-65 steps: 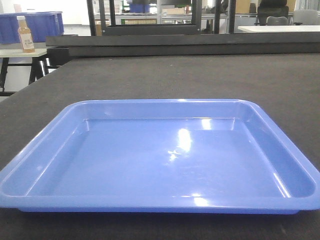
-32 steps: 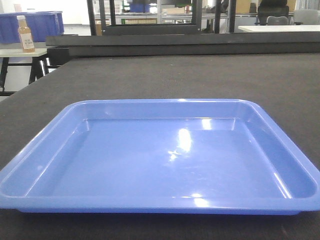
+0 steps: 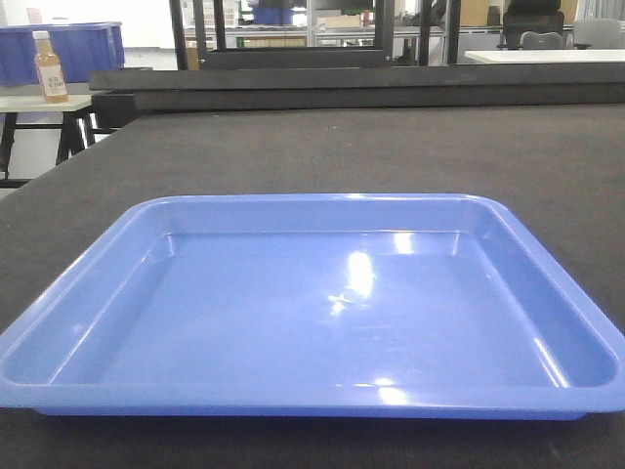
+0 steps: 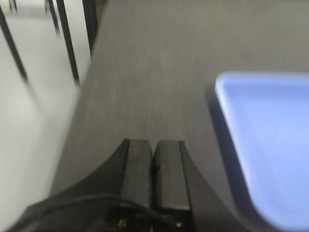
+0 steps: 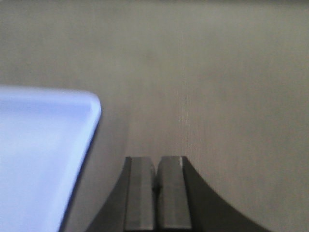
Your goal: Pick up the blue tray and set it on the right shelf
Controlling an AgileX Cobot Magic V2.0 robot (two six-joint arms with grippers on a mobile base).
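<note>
- Glare marked the glossy floor of the blue tray in the front view. The tray lay flat on the dark table and filled the near foreground. Far back on the left, a bottle of orange liquid stood upright on a pale table, with a deep blue bin behind it.
- From the left wrist, in a blurred picture, the left gripper pointed along the dark table with its two fingers pressed together and nothing between them. The blue tray lay to its right, apart from the fingers, with a strip of bare table between. The table's left edge ran close by, with pale floor beyond it.
- From the right wrist, the right gripper was likewise closed, finger against finger, holding nothing. A rounded corner of the blue tray lay to its left on the same table, near the fingers but not touching them.
</note>
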